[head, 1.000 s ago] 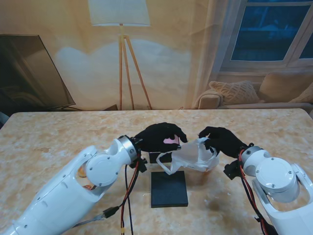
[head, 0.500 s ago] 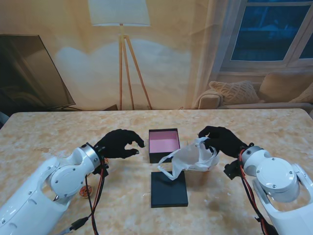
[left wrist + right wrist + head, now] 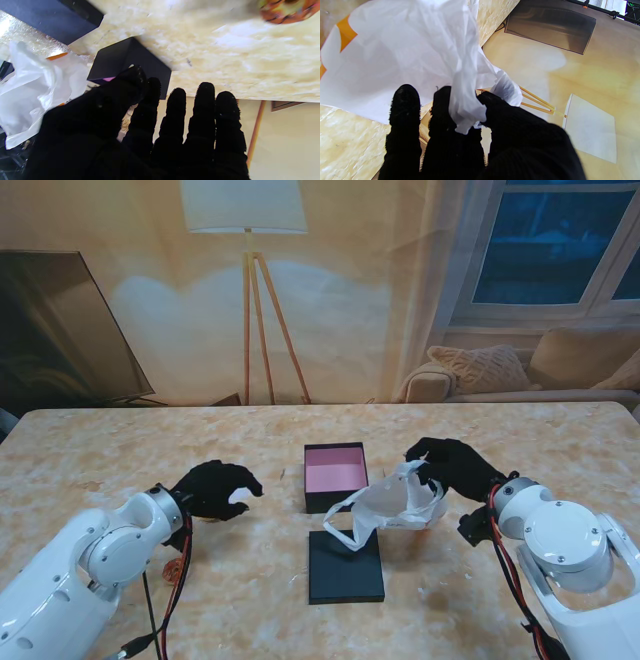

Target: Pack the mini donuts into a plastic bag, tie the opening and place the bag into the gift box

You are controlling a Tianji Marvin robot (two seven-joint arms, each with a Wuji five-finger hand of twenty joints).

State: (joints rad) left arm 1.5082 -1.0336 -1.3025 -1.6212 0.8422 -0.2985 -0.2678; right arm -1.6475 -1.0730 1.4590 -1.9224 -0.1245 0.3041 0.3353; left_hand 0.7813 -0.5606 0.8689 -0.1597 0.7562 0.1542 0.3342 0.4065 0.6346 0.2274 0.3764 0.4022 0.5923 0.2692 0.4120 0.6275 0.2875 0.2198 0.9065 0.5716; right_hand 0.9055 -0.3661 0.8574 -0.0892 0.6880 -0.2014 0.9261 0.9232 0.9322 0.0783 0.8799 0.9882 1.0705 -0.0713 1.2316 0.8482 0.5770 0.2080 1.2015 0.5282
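While our right hand [image 3: 452, 467] pinches the gathered rim of the plastic bag [image 3: 395, 502], the bag hangs from that grip and its body is in the air above the table [image 3: 120, 450], long axis running left to right, with a loose loop trailing left over the black lid [image 3: 346, 568]. The gift box [image 3: 335, 474] lies open-side up just beside it. Our left hand [image 3: 215, 489] hovers empty, fingers loosely curled.

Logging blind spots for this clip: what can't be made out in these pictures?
- Bag contents: opaque white plastic hides them in the stand and right wrist views.
- Donut: blurred and cut off by the left wrist view's edge; behind the left arm in the stand view.
- Left hand: the palm side is hidden in both views.
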